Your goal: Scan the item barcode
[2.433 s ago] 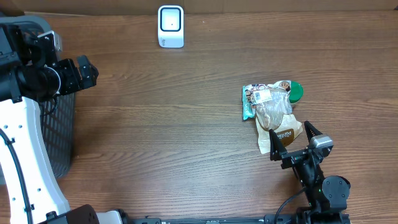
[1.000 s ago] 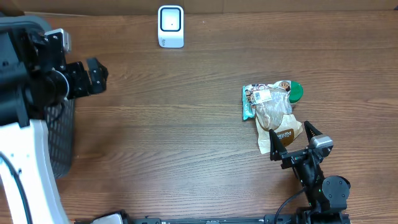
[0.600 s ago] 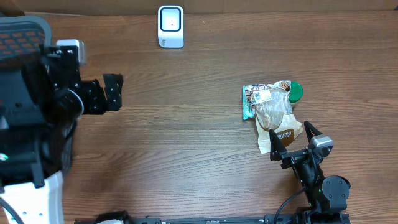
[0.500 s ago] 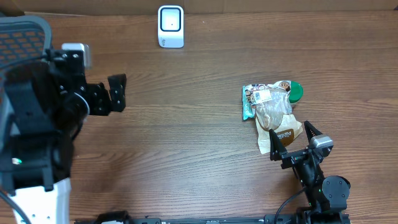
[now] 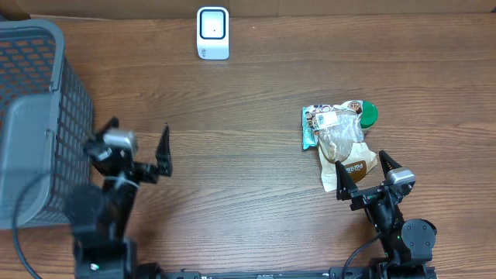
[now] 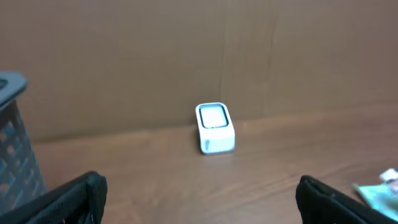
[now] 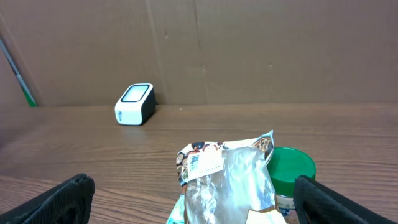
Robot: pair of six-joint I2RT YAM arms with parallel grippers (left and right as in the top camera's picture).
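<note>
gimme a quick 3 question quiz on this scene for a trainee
1. True or false: the left gripper holds an item.
2. Where on the table does the white scanner stand? A) far edge B) middle C) near edge
3. Fill in: the jar beside the snack packets has a ___ lid.
Key: 1 false, its open jaws are empty; 2 A; 3 green.

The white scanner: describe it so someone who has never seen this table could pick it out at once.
Follow the far edge of the wooden table, by the brown wall. The scanner stands there alone, apart from the grey basket and the snack packets. It is the only small white box, with a pale window.
</note>
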